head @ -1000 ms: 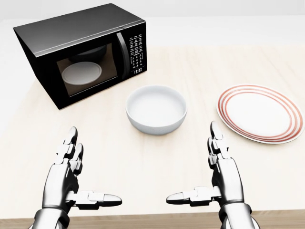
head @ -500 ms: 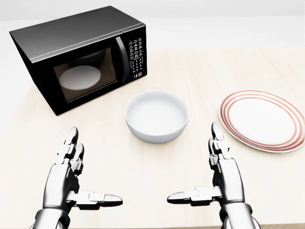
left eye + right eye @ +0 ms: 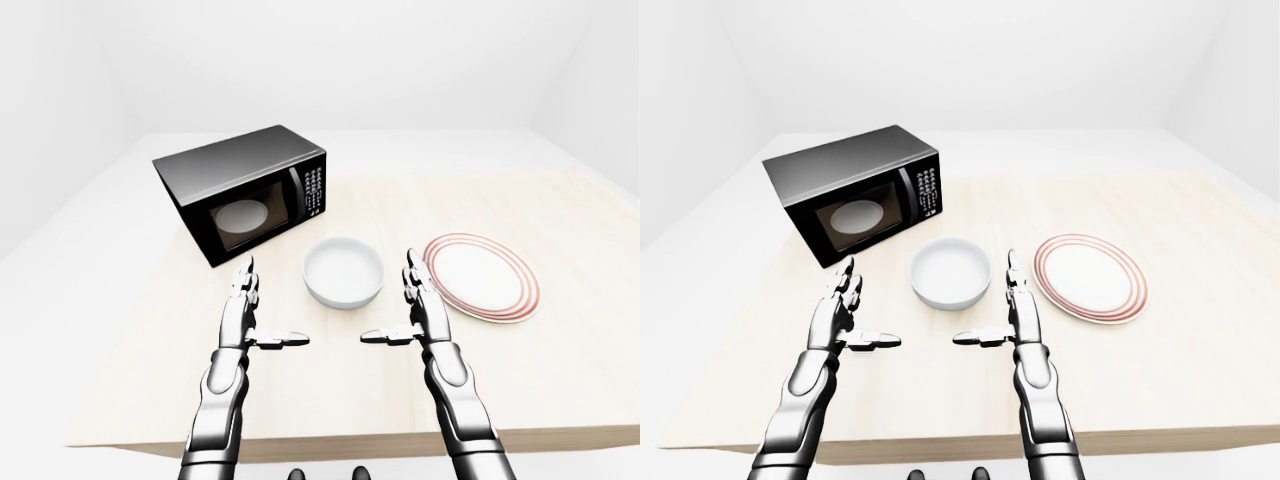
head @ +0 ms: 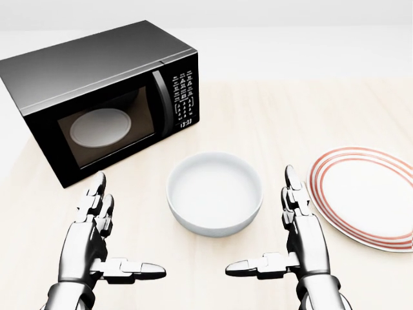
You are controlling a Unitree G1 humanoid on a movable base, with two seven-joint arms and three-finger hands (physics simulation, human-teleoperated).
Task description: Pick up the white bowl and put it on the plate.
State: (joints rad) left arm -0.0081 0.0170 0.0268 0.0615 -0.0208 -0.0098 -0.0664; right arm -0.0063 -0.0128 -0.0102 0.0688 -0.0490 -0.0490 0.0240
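— On the tabletop (image 4: 284, 123), where does the white bowl (image 4: 215, 192) sit?
— Near the middle of the head view, upright, resting on the pale wood. It looks empty.
— And the plate (image 4: 364, 194)?
— To the bowl's right in that view, near it but not touching. White with red rings round the rim, and the right edge of the head view cuts it off; the left-eye view shows it whole.
— What stands at upper left?
— A black microwave (image 4: 97, 97), turned at an angle, door shut, a white disc showing through the glass. Its lower right corner is near the bowl.
— The hands?
— The left hand (image 4: 97, 242) hovers below and left of the bowl, fingers straight and spread, thumb pointing inward. It grips nothing. The right hand (image 4: 290, 242) mirrors it, below and right of the bowl, between bowl and plate, also splayed wide and holding nothing. Neither touches the bowl.
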